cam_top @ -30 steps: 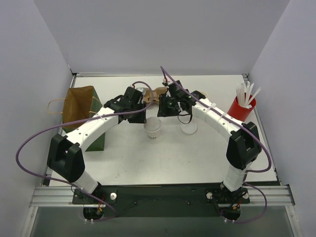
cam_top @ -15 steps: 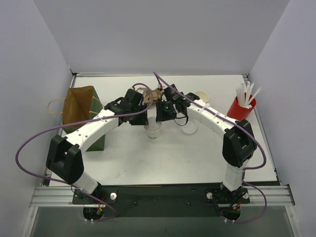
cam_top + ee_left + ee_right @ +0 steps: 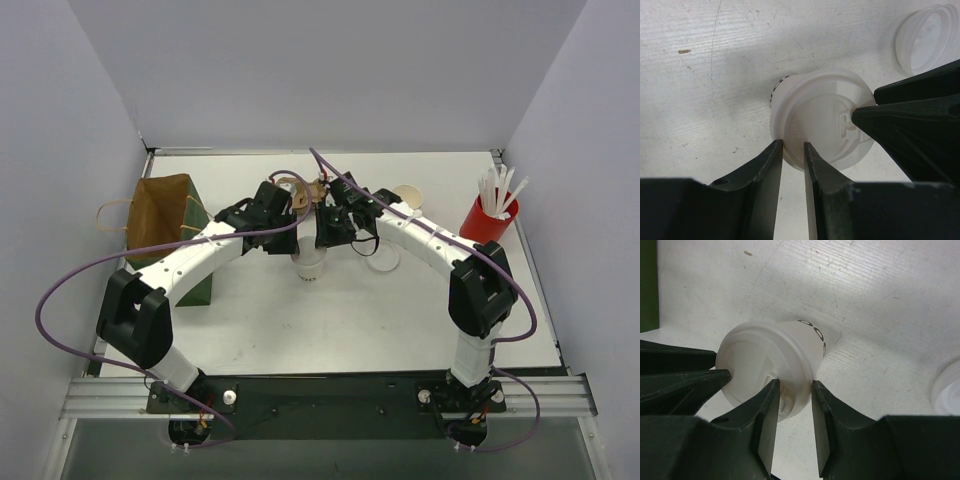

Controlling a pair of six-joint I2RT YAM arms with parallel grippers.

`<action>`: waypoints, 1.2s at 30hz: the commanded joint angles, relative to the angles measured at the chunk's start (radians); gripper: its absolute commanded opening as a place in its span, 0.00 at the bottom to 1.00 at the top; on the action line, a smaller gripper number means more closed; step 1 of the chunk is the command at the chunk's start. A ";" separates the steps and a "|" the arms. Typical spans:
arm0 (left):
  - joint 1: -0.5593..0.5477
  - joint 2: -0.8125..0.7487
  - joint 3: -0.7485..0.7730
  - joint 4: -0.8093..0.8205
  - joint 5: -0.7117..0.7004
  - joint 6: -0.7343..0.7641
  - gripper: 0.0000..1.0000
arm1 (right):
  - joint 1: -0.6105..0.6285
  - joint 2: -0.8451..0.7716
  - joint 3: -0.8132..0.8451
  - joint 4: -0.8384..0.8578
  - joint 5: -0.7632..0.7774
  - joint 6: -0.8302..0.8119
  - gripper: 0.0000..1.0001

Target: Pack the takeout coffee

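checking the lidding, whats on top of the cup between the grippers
A whitish lid sits on the cup, left gripper and right gripper straddling its rim. The lid hides the cup's inside.

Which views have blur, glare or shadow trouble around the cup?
Left wrist: table grain sharp, cup lid crisp, soft shadow beside it, left gripper near-black. Right wrist: lid looks softer, little relief; right gripper dark, no detail. Top: even light, no glare, but the cup is partly covered.

cup (image 3: 807,347): matt paper | lid (image 3: 825,120): smooth plastic, probably | fingers (image 3: 765,175): matt black | table (image 3: 715,75): scuffed
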 commanded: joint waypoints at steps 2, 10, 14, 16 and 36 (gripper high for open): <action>-0.005 0.016 -0.024 0.043 -0.001 -0.011 0.33 | 0.008 0.021 -0.011 -0.032 0.020 0.022 0.27; -0.010 0.028 -0.044 0.053 -0.002 -0.014 0.32 | 0.028 0.044 -0.080 -0.032 0.021 0.068 0.26; -0.011 0.031 -0.052 0.054 -0.002 -0.014 0.32 | 0.045 0.059 -0.128 -0.023 0.030 0.108 0.24; -0.011 0.033 -0.056 0.059 -0.002 -0.016 0.33 | 0.053 0.050 -0.177 0.005 0.029 0.122 0.24; -0.013 0.030 0.005 0.010 -0.039 0.027 0.33 | -0.018 -0.045 -0.027 -0.045 0.121 0.122 0.36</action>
